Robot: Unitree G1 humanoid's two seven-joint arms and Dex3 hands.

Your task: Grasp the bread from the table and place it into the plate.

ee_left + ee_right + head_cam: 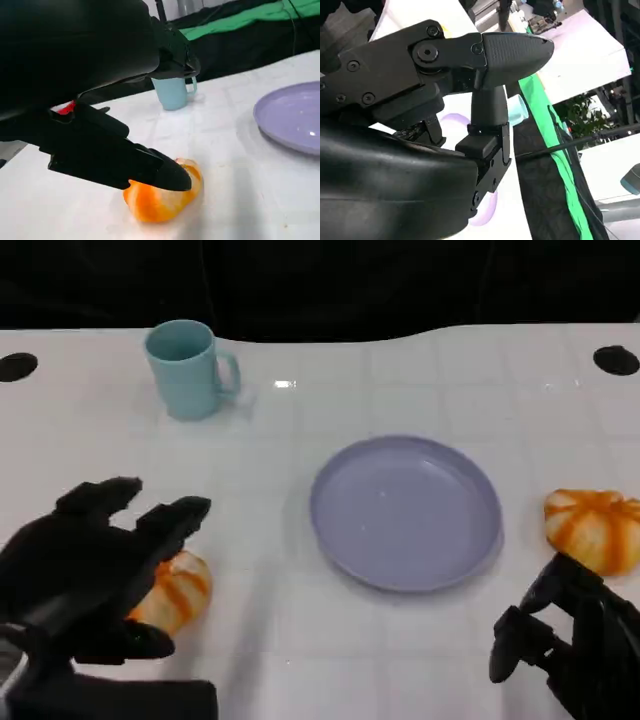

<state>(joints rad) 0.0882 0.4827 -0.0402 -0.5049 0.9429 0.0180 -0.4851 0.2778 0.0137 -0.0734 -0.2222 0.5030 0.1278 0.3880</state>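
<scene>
Bread [172, 592]: glossy orange, pale stripes, under the spread, empty left robot hand [90, 570].

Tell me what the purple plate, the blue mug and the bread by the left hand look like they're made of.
The plate looks like smooth plastic or glazed ceramic: an even lavender with a soft sheen. The mug looks like matte plastic or ceramic, flat pale blue with hardly any glare. The bread by the left hand looks like glossy moulded plastic or foam, a toy: bright orange with pale stripes and a shiny highlight.
</scene>
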